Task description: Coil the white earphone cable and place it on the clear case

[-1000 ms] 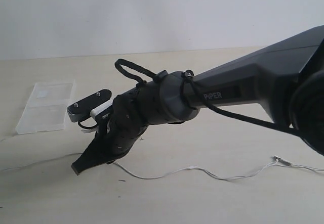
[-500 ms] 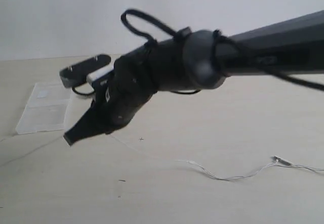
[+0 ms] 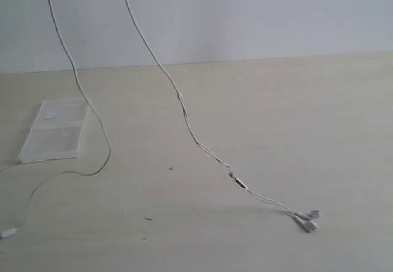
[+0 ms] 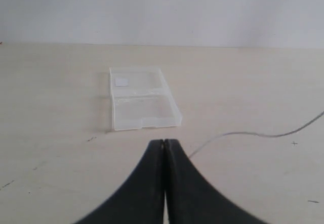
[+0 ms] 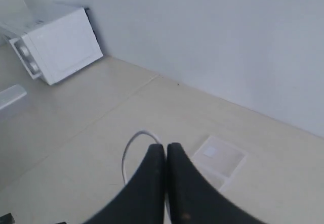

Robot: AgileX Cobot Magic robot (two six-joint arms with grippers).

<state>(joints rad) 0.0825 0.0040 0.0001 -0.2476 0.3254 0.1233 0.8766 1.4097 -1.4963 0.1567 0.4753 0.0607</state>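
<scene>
White earphone cable (image 3: 184, 109): we found two strands hung from our right gripper (image 5: 165, 148), pinched shut on it; earbuds (image 3: 307, 220) well apart from clear case (image 3: 55, 131). Left gripper (image 4: 163, 143) closed, empty. Risk: thin wire slipping.

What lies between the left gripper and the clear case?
In the left wrist view, only bare table separates the left gripper from the clear case.

Thin white earphone cable (image 3: 238, 182) hangs in two strands from above. One slants down rightward, its inline piece and two earbuds (image 3: 309, 220) lying near right. The other drops just right of the clear case (image 3: 55, 132), a flat translucent rectangle lying far left, then curls near left.
</scene>
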